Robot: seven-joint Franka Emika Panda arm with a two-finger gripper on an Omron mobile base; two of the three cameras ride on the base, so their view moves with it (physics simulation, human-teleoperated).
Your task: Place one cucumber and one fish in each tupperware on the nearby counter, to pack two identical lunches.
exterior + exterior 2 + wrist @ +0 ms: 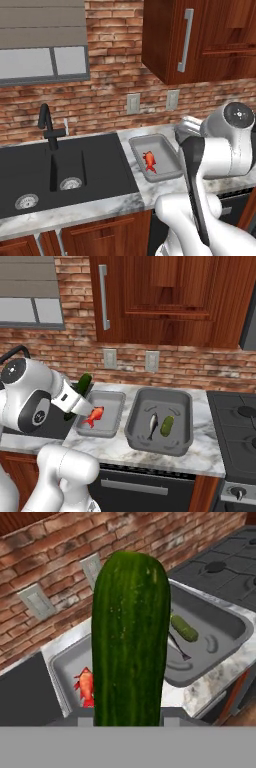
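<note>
My gripper (129,718) is shut on a long dark green cucumber (130,637), which stands upright right in front of the hand camera. From the right base the same cucumber (84,383) pokes up behind my wrist, over the left end of the smaller tupperware (118,406). That tub (167,145) holds a red fish (94,416) (149,161) (86,686). The larger tupperware (186,402) (227,629) stands just right of it on the counter (205,452) and holds a grey fish (152,426) and a short cucumber (167,426) (184,628).
A black sink (60,170) with a black faucet (47,127) lies left of the tubs. The black gas stovetop (240,421) is on the right. Wooden wall cabinets (160,296) hang above the counter, and a brick wall with outlets (110,358) runs behind.
</note>
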